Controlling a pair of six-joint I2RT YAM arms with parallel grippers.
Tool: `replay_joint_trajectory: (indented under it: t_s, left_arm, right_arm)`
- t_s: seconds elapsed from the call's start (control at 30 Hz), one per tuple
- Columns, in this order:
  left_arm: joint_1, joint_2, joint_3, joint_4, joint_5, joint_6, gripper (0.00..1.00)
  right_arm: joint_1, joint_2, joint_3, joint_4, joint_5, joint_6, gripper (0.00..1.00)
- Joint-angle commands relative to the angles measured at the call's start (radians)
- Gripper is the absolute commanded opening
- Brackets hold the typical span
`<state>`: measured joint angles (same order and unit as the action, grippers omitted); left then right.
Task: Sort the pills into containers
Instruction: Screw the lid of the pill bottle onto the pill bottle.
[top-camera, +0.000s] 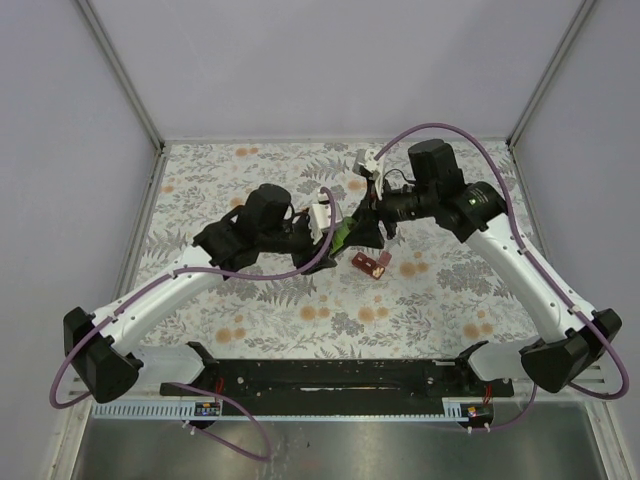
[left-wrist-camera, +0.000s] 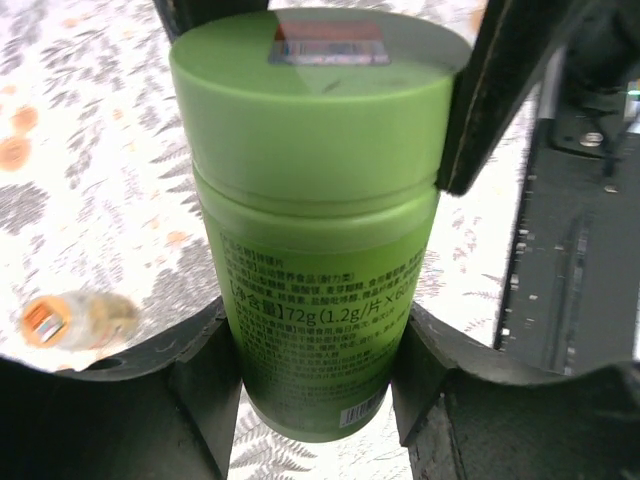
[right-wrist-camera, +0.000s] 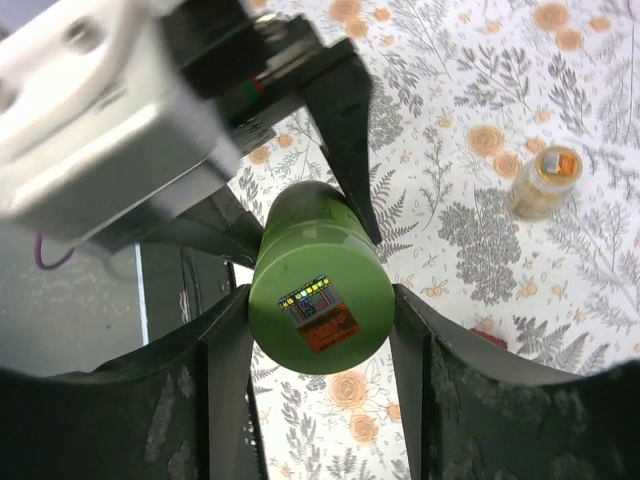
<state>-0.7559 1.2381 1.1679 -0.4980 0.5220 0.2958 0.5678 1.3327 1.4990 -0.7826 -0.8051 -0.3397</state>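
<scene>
Centre of the floral cloth (right-wrist-camera: 450, 100): the green bottle (left-wrist-camera: 315, 230), held between both arms. The left gripper (left-wrist-camera: 315, 375) is clamped across its printed body. The right gripper (right-wrist-camera: 320, 335) is closed around its cap (left-wrist-camera: 310, 110), which is on. The bottle is opaque, so its contents cannot be seen. Just beside it lies the dark-red pill box (top-camera: 370, 263), with something pale in one of its compartments. Apart from both, the small bottle (right-wrist-camera: 545, 180), orange at one end, rests on the cloth, with pale yellowish contents showing through its clear wall.
</scene>
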Motion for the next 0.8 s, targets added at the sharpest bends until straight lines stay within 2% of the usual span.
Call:
replay_joint_trajectory:
  t_s: [0.0,0.27,0.53,0.77]
  left_arm:
    - [-0.028,-0.031,0.022,0.223,-0.301,0.008,0.0]
    - [-0.066,-0.022,0.026,0.274,-0.58,0.017,0.0]
    - [-0.111,-0.016,-0.004,0.335,-0.749,0.052,0.0]
    - [-0.142,-0.009,-0.024,0.371,-0.83,0.095,0.0]
  right_arm:
    - [0.018,0.051,-0.006,0.077,0.046,0.252,0.15]
    - [0.018,0.164,0.023,0.141,0.061,0.498,0.12]
    - [0.014,0.249,0.067,0.197,-0.012,0.695,0.12]
    - [0.012,0.26,0.049,0.249,-0.074,0.777,0.27]
